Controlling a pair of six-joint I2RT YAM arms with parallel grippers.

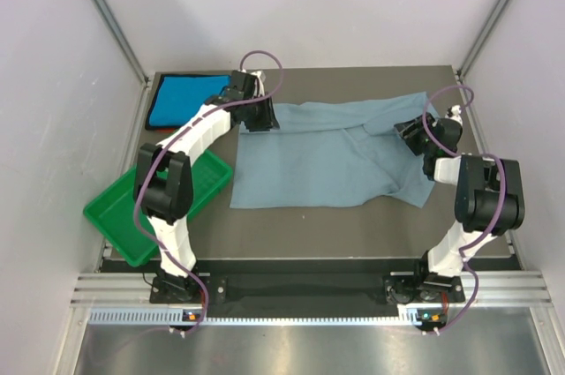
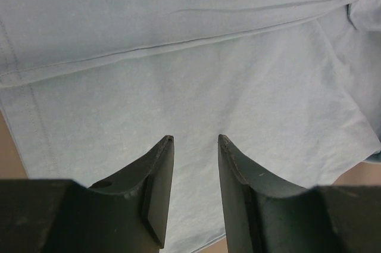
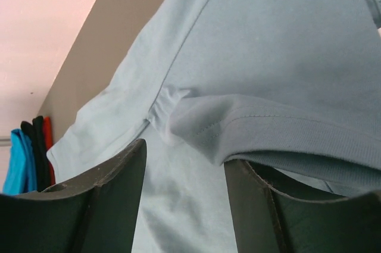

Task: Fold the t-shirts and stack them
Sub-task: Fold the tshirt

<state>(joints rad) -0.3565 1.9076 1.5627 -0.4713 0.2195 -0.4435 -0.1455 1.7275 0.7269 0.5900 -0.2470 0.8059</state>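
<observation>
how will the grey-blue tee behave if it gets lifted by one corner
Probably floppy: the grey-blue tee lies flat with soft folds and a bunched edge. Likely light, being thin cloth, so it would drape and drag rather than hold shape.

I see soft, even overhead light, faint shadows on the bench [image 1: 353, 225], the left claw [image 2: 195, 137] and right claw [image 3: 186, 153] dark and blurred close up, and the grey-blue t-shirt [image 2: 238, 74] beyond the left one washed pale.

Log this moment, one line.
grey tee: spread on table | left gripper: open above it | right gripper: open at its edge | blue tee: far-left corner
</observation>
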